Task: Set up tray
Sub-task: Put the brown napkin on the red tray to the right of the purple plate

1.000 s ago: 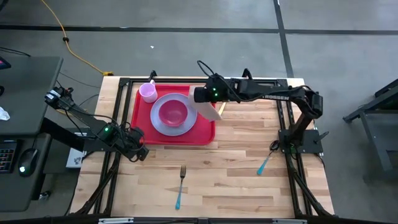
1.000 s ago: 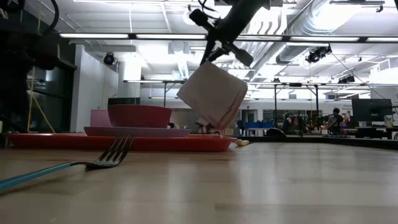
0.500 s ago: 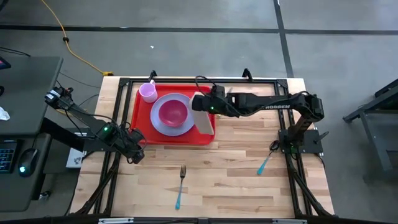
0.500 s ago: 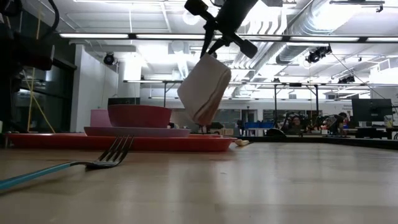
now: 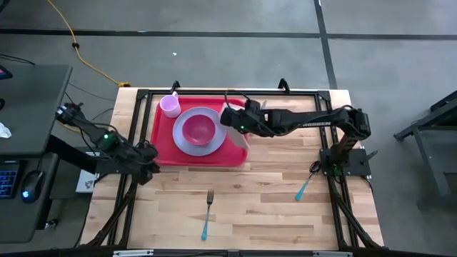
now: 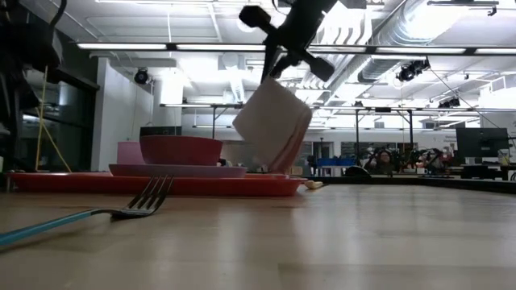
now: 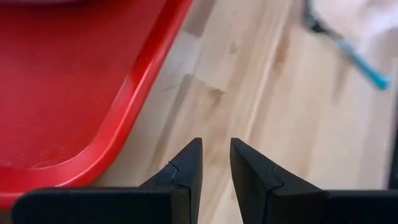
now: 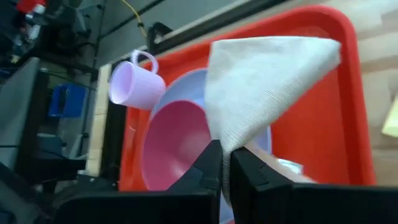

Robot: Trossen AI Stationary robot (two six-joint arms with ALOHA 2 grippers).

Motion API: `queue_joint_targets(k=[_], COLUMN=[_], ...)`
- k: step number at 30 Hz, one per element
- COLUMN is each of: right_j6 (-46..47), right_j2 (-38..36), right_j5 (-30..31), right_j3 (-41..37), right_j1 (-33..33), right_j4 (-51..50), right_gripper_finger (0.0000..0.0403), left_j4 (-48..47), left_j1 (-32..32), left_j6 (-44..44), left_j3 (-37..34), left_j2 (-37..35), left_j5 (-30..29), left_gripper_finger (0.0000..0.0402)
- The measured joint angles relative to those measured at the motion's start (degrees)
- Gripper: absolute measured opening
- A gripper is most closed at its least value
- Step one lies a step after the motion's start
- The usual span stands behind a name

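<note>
Right hand (image 5: 235, 121) grips a folded napkin (image 6: 272, 127) by its top edge, hanging it over the right side of the red tray (image 5: 161, 146) on the bench (image 5: 271, 200), apparently for placement beside the plate (image 5: 187, 145). Left hand (image 7: 214, 163), slightly parted and empty, waits off the tray's corner.

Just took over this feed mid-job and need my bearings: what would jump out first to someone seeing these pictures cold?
The big red tray at the table's far left, carrying a lavender plate with a pink bowl and a small mug. Over the tray's right end, the right gripper dangles a pale folded napkin, pinched in its fingers. A fork lies alone on the bare wood near the front.
</note>
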Motion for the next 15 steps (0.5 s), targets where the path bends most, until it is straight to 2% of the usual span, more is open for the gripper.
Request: queue_joint_targets(k=[8,15], right_j6=[2.3,2.4], right_j2=[3.4,6.6], right_j5=[-1.6,-2.7], right_j3=[0.0,0.0], right_j1=[-0.2,-1.0], right_j4=[0.2,-0.8], right_gripper_finger=[0.0,0.0], left_j4=[-0.3,-0.5], left_j1=[0.0,0.0], left_j6=[2.9,4.9], left_j3=[0.0,0.0], left_j2=[-9.2,-12.1], left_j5=[2.0,3.5], left_gripper_finger=[0.0111,0.0111])
